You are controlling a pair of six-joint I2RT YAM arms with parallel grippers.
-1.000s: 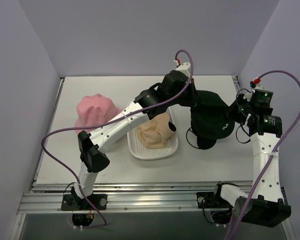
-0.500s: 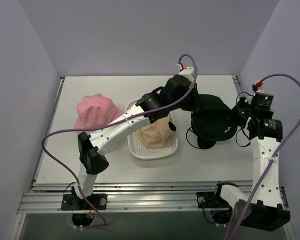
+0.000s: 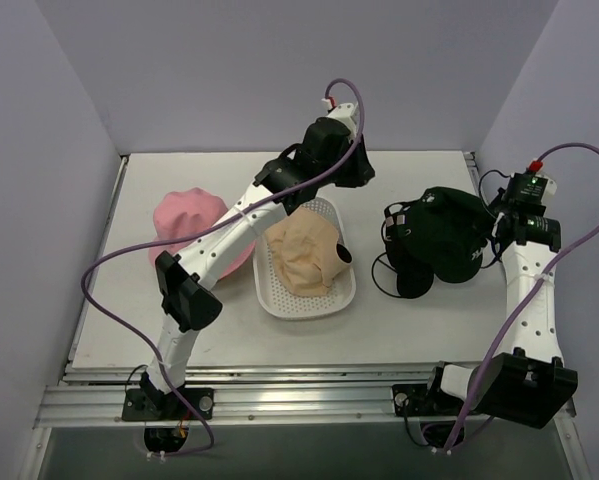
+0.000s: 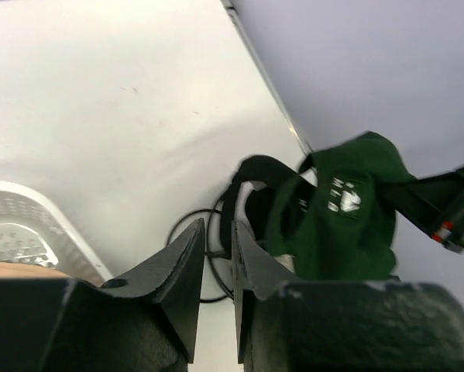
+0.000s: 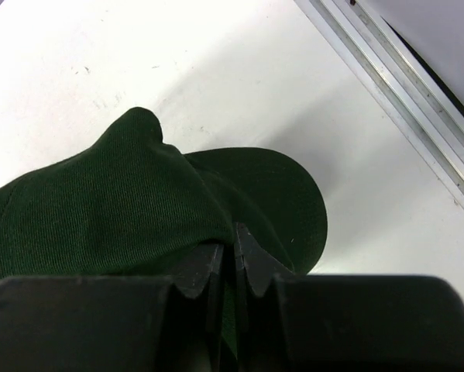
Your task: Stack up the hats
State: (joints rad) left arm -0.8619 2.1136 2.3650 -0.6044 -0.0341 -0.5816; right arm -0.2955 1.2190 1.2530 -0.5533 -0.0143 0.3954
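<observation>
My right gripper (image 3: 491,236) (image 5: 233,234) is shut on a fold of the dark green hat (image 3: 444,232) (image 5: 100,209) and holds it at the right of the table. In the left wrist view the green hat (image 4: 348,225) shows a small white logo. A black fabric piece (image 3: 411,274) (image 4: 251,169) lies under its left edge; I cannot tell whether it is the black hat. The beige hat (image 3: 304,255) lies in the white tray (image 3: 279,300). The pink hat (image 3: 184,225) sits at the left. My left gripper (image 3: 359,175) (image 4: 218,232) hangs empty above the tray's far end, fingers a narrow gap apart.
A thin wire loop (image 3: 379,272) (image 4: 187,232) lies on the table between the tray and the green hat. A metal rail (image 5: 402,85) runs along the table's right edge, close to my right arm. Purple walls close in the back and both sides.
My left gripper has pulled back left and away from the green hat. My right gripper has carried the green hat a little to the right and turned it.
</observation>
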